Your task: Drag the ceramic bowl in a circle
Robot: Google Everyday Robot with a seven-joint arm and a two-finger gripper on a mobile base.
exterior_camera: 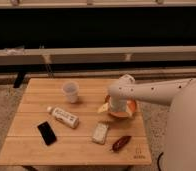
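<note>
Wooden table on speckled floor, dark wall and pale ledge behind; my gripper sits near its right edge.

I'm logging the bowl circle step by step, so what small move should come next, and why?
Probably closing the open claw on the bowl, before any drag: the claw is down over the ceramic bowl, which sits close to the table edge beside the robot's body.

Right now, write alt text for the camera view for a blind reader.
The white arm holds its tool down at the orange ceramic bowl on a wooden table's right side. Nearby: cup, bottle, black phone, white packet, dark-red item.
</note>
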